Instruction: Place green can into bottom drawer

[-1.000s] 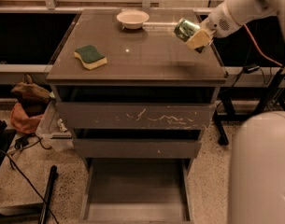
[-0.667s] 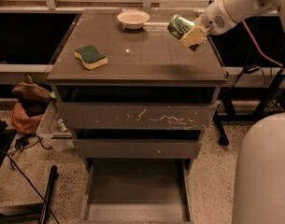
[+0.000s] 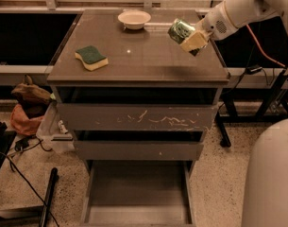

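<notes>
My gripper is shut on the green can and holds it tilted in the air above the right rear part of the cabinet top. The arm comes in from the upper right. The bottom drawer is pulled open at the foot of the cabinet; its flat floor shows and nothing lies in it.
A green-topped yellow sponge lies on the left of the cabinet top. A white bowl stands at the back. The scratched-front drawer and the middle drawer are shut. A bag and cables lie on the floor left.
The gripper has moved the green can up and to the left over the cabinet top. The sponge, bowl and drawers have not moved.
</notes>
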Robot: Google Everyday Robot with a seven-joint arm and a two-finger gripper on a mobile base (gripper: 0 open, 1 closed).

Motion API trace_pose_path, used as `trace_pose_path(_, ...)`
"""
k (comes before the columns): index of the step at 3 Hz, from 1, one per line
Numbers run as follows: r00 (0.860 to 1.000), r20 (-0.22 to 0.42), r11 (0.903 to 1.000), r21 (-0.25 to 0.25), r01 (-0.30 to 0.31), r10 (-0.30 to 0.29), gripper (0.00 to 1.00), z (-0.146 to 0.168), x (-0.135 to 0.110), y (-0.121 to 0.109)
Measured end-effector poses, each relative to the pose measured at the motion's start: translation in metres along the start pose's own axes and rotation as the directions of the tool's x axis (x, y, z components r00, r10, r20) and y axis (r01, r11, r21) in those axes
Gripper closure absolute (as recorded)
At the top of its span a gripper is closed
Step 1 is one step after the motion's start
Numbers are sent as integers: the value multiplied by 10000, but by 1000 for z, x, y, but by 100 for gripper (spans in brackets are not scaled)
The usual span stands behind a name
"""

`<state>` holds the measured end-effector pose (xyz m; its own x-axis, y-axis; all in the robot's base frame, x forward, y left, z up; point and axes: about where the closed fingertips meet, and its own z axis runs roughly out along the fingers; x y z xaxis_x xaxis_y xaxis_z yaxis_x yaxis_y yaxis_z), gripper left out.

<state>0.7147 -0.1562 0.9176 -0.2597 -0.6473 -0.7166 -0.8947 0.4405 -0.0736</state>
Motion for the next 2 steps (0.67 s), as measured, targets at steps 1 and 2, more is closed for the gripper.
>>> trace_pose_path(1,9984,567,9996,280,64,-80,100,-18,-5,19)
trace_pose_path(2,9889,1483,9987,512,-37,-39,100,-37,-15,58)
